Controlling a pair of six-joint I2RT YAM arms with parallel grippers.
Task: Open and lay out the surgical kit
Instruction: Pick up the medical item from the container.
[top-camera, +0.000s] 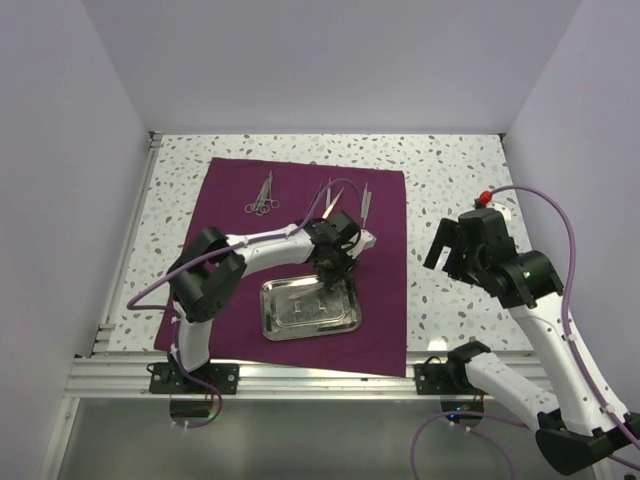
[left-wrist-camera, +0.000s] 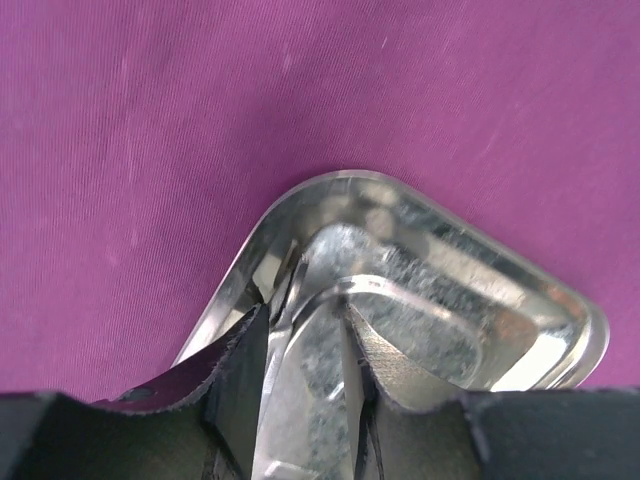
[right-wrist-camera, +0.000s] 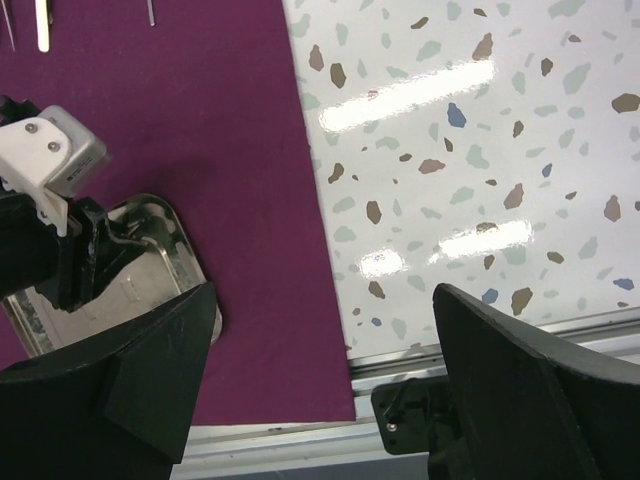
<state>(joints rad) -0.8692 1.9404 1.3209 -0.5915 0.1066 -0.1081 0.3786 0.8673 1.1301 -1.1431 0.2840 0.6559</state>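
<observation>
The dark magenta cloth (top-camera: 225, 215) lies spread flat on the table. The steel tray (top-camera: 285, 312) sits on its near middle. My left gripper (top-camera: 328, 270) points down into the tray's far right corner. In the left wrist view it (left-wrist-camera: 305, 325) is partly open, closing around a shiny silver instrument (left-wrist-camera: 310, 400) just above the tray (left-wrist-camera: 245, 265). Ring-handled scissors (top-camera: 262, 196), a second pair (top-camera: 330, 200) and tweezers (top-camera: 366, 200) lie on the far part of the cloth. My right gripper (top-camera: 450, 250) is open and empty above the bare table, right of the cloth (right-wrist-camera: 230, 150).
The speckled tabletop (top-camera: 450, 180) lies right of and beyond the cloth. An aluminium rail (top-camera: 300, 378) runs along the near edge. White walls close in the left, back and right. The right wrist view shows the tray (right-wrist-camera: 150, 265) and the left gripper's fingers (right-wrist-camera: 95, 265).
</observation>
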